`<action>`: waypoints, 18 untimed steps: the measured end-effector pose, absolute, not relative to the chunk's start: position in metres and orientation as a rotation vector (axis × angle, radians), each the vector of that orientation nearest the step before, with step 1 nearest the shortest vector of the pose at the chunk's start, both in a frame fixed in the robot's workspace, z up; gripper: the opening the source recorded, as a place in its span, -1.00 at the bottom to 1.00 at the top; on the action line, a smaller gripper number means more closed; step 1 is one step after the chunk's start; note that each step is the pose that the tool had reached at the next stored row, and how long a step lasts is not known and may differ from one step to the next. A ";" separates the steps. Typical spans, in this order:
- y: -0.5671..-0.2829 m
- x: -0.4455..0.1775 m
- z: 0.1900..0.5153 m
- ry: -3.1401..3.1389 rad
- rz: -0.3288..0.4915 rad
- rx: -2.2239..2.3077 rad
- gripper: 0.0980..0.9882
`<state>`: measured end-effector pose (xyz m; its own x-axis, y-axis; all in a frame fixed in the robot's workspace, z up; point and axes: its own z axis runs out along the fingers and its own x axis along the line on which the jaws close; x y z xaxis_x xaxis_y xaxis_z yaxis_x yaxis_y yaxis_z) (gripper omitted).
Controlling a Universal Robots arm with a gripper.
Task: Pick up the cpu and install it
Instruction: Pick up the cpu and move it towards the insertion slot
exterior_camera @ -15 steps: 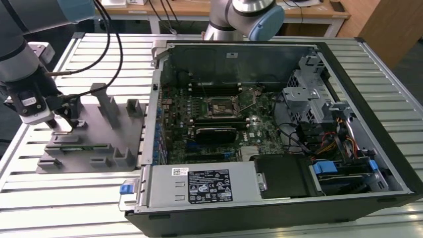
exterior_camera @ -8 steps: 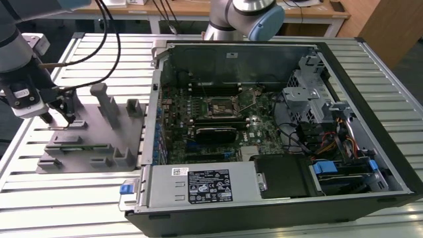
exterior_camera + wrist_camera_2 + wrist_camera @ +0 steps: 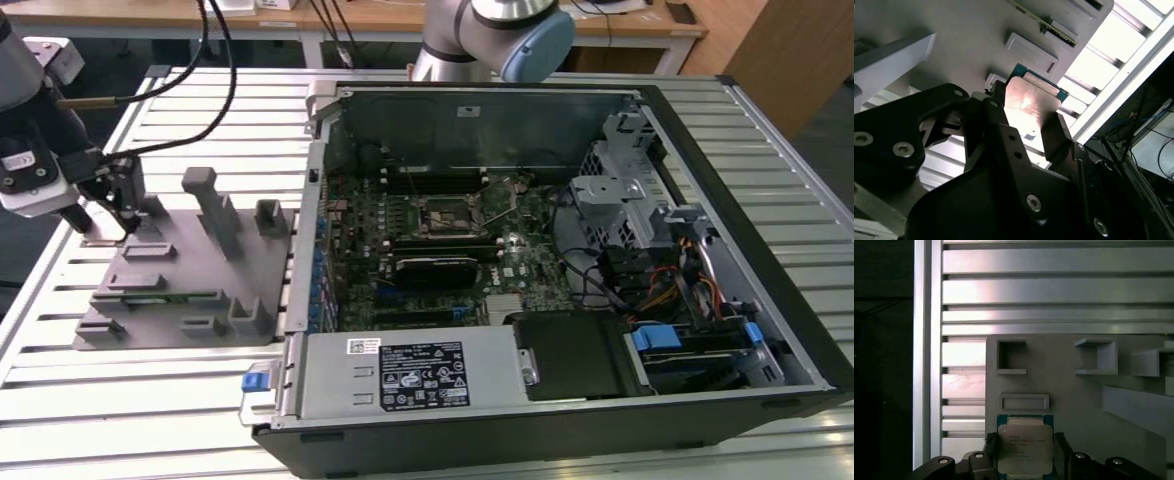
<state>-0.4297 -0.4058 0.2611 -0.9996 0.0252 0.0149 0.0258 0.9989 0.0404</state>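
The gripper [image 3: 124,215] stands over the far corner of the grey tray [image 3: 174,300], at the exterior view's left, well apart from the open computer case [image 3: 561,380] on the slatted table [image 3: 120,410]. In both wrist views you see the cpu [image 3: 1025,447] [image 3: 1029,97] directly between the black fingers [image 3: 991,447] [image 3: 1055,131]. The fingers are closed against two opposite edges of the chip, with its silvery top facing up. You cannot tell whether the chip is clear of the tray surface.
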 end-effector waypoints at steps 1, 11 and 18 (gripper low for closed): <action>-0.406 -0.430 0.265 -3.126 -0.064 -0.040 -0.02; -0.406 -0.430 0.308 -3.126 -0.064 -0.040 -0.02; -0.406 -0.430 0.337 -3.126 -0.063 -0.040 -0.02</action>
<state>-0.4297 -0.4056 0.3368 -0.9996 0.0250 0.0149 0.0256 0.9989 0.0404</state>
